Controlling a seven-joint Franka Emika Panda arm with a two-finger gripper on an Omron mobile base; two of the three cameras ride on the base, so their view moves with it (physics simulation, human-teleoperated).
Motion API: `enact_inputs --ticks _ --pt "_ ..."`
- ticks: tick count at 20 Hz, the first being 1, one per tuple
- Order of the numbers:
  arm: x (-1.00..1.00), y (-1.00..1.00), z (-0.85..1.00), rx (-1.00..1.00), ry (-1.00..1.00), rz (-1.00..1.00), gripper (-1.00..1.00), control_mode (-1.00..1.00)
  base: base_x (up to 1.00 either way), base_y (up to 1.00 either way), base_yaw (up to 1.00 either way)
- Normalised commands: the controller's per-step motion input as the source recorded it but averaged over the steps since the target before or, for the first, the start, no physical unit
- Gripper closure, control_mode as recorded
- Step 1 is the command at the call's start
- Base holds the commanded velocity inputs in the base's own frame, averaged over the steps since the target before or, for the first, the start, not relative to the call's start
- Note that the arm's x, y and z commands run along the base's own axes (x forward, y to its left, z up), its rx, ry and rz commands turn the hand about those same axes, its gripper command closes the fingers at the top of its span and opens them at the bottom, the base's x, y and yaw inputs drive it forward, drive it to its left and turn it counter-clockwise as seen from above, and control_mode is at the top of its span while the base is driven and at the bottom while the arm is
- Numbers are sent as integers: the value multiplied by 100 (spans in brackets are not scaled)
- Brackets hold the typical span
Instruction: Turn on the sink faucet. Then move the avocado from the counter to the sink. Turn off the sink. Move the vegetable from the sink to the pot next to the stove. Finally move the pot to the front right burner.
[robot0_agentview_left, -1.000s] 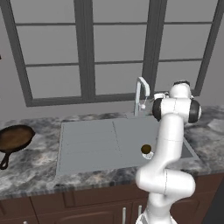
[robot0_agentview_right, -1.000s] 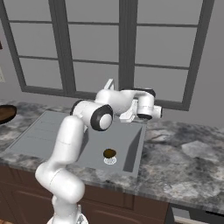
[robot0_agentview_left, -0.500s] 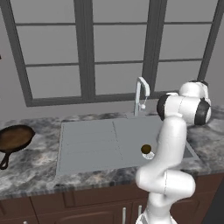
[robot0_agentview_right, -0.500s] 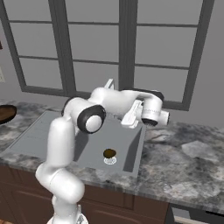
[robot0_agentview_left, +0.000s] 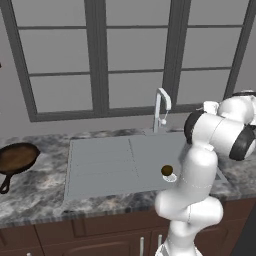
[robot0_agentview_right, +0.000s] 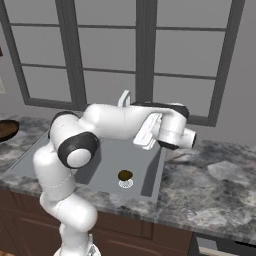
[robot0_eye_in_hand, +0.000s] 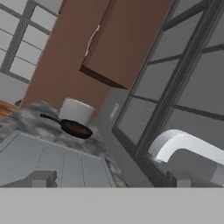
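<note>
Avocado (robot0_agentview_left: 167, 170) lies in the sink (robot0_agentview_left: 100, 165), right at the drain, toward 4 o'clock of the basin in the left base view; in the right base view it sits low in the basin at about 6 o'clock of the arm's wrist. So the move from counter to sink looks done. No water stream can be made out at the faucet (robot0_agentview_left: 161, 107), so whether it runs I cannot tell.

Over the last second the arm has swung away from the faucet: the wrist that stood just beside the spout a second ago now reaches out toward 3 o'clock, over the counter (robot0_agentview_right: 210, 190) on the sink's right. The gripper (robot0_agentview_right: 192, 140) is empty, its fingers spread wide with nothing between them. The hand view, rolled over, takes in the spout at 4 o'clock and a dark skillet (robot0_eye_in_hand: 72, 127) beyond the basin.

My reading: the faucet step has probably just been dealt with, and the arm is pulling clear. Next would be lifting the avocado out toward the pot, which I cannot identify with confidence.
</note>
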Motion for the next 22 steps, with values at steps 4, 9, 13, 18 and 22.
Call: enact_inputs --ticks 4,9,13,18,22 --pt "-44 0 42 0 3 -9 -100 -100 0 0 0" --pt "-27 0 43 0 13 -12 -100 -100 0 0 0" --pt "-14 0 46 0 20 -17 -100 -100 0 0 0" --pt "-16 1 22 0 31 -25 -100 -100 0 0 0" --pt "-18 16 2 0 40 -27 -100 -100 0 0 0"
